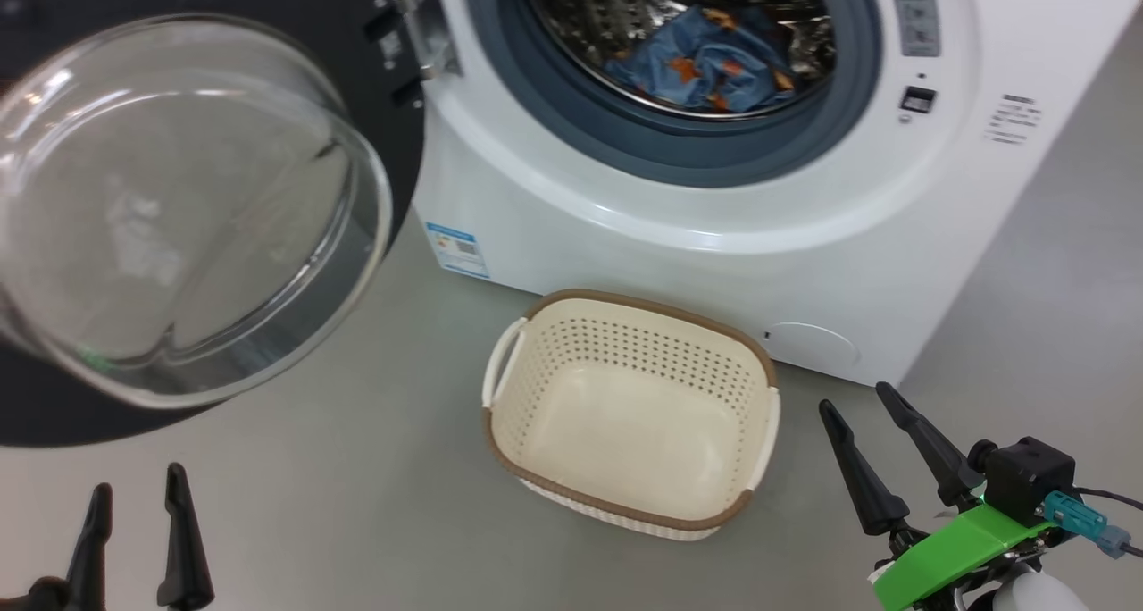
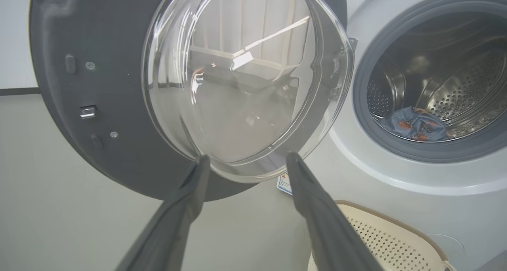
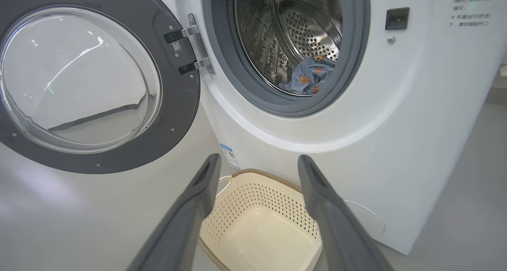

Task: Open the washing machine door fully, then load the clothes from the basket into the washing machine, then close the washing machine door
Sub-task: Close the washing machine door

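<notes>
Door: The washing machine door [image 1: 179, 209] is seen swung wide on its hinge, out to the left of the washing machine [image 1: 679, 263], with its glass bowl turned away from the opening. The opening step is judged done.
Clothes: The blue printed clothes [image 1: 705, 62] are seen inside the washing machine, bunched on the low part of the steel drum [image 1: 607, 12] just behind the grey-blue seal [image 1: 571, 120].
Basket: The basket [image 1: 625, 303] is stood on the floor [image 1: 357, 504] just in front of the washing machine, below its opening. No garment is seen in it, so loading is judged complete.
Left gripper: The left gripper [image 1: 139, 479] is held low in front of the washing machine, on the door's side. Its fingers are spread wide and nothing is held. In its wrist view the tips are aimed at the lower edge of the glass bowl; contact cannot be told.
Right gripper: The right gripper [image 1: 855, 397] is held low before the washing machine's right lower corner, beside the basket, its fingers spread wide with nothing between them.
Remaining: Only the closing of the door is judged left.
Next need: The door would have to be pushed round to the washing machine's opening until it latches.
Risk: Cloth lying near the seal could be caught.
</notes>
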`<state>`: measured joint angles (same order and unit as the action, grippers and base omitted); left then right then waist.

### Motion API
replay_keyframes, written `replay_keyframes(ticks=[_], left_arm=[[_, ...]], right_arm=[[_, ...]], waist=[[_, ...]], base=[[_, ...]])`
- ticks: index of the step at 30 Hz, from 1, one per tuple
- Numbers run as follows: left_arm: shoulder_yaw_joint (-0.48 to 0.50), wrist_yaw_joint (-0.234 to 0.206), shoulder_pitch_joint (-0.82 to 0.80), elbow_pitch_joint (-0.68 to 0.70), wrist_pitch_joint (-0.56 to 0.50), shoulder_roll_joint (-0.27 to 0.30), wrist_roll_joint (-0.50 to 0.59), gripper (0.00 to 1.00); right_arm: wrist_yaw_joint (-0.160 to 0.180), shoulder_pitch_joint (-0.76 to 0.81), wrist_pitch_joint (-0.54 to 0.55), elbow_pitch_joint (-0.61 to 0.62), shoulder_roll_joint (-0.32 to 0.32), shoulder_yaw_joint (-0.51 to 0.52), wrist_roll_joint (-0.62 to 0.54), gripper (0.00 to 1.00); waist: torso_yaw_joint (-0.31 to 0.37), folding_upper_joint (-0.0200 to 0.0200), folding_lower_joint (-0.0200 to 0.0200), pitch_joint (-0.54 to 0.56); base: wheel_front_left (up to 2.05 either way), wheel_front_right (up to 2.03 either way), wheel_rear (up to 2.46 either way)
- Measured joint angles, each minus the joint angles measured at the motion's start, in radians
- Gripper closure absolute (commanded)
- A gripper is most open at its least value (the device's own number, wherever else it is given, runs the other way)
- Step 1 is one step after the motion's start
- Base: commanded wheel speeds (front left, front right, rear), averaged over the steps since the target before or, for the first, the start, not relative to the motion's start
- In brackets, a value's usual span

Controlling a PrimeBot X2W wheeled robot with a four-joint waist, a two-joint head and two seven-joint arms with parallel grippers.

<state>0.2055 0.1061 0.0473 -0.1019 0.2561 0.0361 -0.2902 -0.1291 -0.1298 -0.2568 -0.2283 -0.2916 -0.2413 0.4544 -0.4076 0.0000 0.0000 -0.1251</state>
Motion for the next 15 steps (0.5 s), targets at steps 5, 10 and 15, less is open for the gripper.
replay_keyframes(ticks=[5,10,15], left_arm=[[-0.006,-0.015,0.033,0.015,0.000,0.000,-0.018,0.00],[-0.008,-0.026,0.039,0.028,0.000,0.000,-0.026,0.00],[-0.010,-0.040,0.057,0.044,0.000,0.000,-0.041,0.00]], right_arm=[[0.000,0.000,0.000,-0.005,-0.002,-0.011,0.016,0.00],[0.000,0.000,0.000,-0.008,-0.003,-0.024,0.016,0.00],[0.000,-0.009,0.000,-0.014,-0.009,-0.042,0.019,0.00]], waist=[[-0.076,0.0000,0.0000,0.007],[-0.120,0.0000,-0.0001,0.013],[-0.132,0.0000,0.0000,0.009]], base=[[0.00,0.00,0.00],[0.00,0.00,0.00],[0.00,0.00,0.00]])
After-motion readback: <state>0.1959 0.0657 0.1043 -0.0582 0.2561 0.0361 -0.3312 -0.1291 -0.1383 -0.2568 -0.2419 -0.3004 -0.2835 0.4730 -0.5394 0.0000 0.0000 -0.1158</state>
